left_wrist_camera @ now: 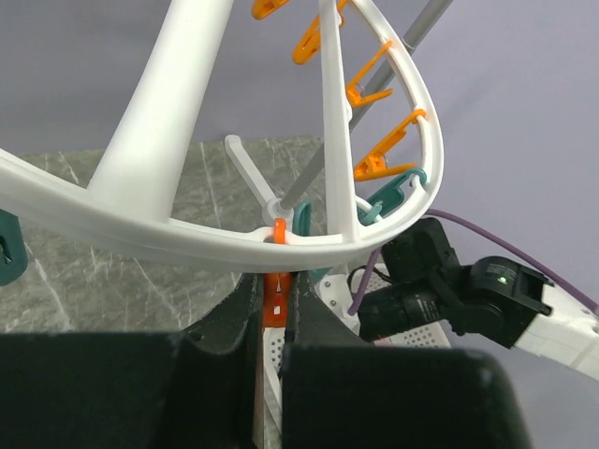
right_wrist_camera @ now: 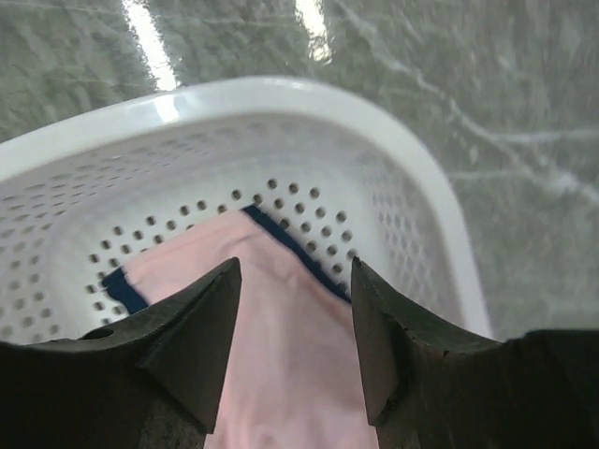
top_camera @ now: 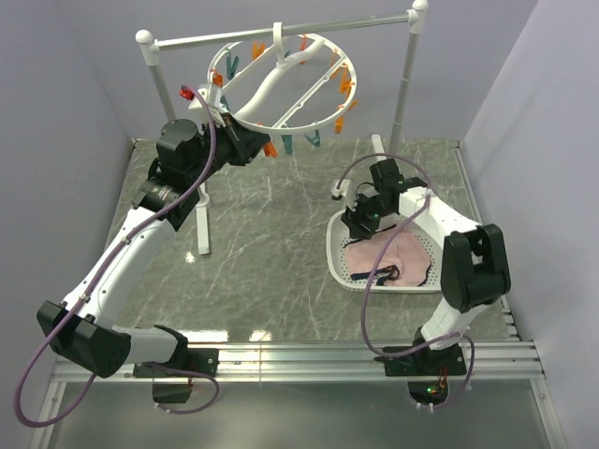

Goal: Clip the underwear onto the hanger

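The hanger (top_camera: 265, 89) hangs from the rail (top_camera: 281, 34). It is a stiff white ring that looks light and free to swing (so a tug on any clip would likely rock it). The left gripper (left_wrist_camera: 274, 285) is at its near rim, jaws pressed together on an orange clip (left_wrist_camera: 274, 304) just under the ring. The other clips (top_camera: 344, 86), orange and teal, dangle free all round the ring.

The basket (top_camera: 335, 254) sits on the table (top_camera: 262, 243) to the right, well apart from the hanger. The underwear (right_wrist_camera: 281, 374) is all that shows in it, lying spread on the perforated floor.

The underwear is pale pink with navy edging. I judge it soft, thin and nearly weightless, so it will droop and fold once lifted. A pinch in the flat middle may gather too little. The hem (right_wrist_camera: 299, 253), thicker and close to the basket wall, looks the better hold. The right gripper (right_wrist_camera: 295, 267) hovers just over the fabric with its jaws parted and nothing held. I cannot tell whether the tips touch the cloth.
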